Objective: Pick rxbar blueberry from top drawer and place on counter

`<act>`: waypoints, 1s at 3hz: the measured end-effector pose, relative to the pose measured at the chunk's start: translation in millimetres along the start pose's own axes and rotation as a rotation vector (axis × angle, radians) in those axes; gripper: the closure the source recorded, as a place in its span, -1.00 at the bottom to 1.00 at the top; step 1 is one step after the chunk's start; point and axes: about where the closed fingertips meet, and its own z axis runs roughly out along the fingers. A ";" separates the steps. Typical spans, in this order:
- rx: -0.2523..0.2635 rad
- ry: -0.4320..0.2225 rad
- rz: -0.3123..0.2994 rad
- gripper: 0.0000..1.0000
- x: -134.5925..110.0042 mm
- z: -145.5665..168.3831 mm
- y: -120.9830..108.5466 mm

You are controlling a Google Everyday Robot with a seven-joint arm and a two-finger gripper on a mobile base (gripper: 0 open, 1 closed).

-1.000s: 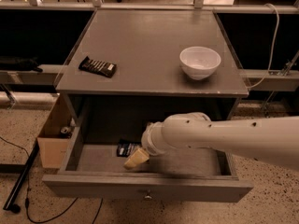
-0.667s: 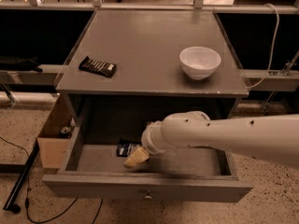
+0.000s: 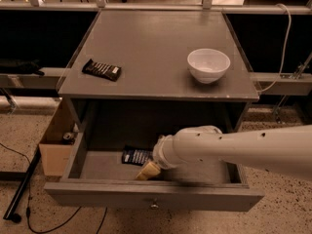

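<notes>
The rxbar blueberry (image 3: 136, 156), a dark navy bar with white print, lies flat on the floor of the open top drawer (image 3: 87, 165), left of centre. My gripper (image 3: 147, 171) is inside the drawer, just right of and in front of the bar, close to the drawer's front panel. My white arm (image 3: 229, 147) reaches in from the right and hides the drawer's middle and right. The grey counter (image 3: 151, 52) lies above the drawer.
A black-brown bar with a white end patch (image 3: 101, 69) lies on the counter's left side. A white bowl (image 3: 208, 65) stands on its right side. A cardboard box (image 3: 56, 145) sits on the floor left of the drawer. A metal knob (image 3: 154, 206) is on the drawer front.
</notes>
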 end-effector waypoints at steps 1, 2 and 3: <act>-0.008 0.010 0.004 -1.00 3.6 6.9 2.9; -0.017 0.014 0.004 -1.00 2.3 11.7 5.2; -0.018 0.014 0.004 -0.67 2.2 11.7 5.2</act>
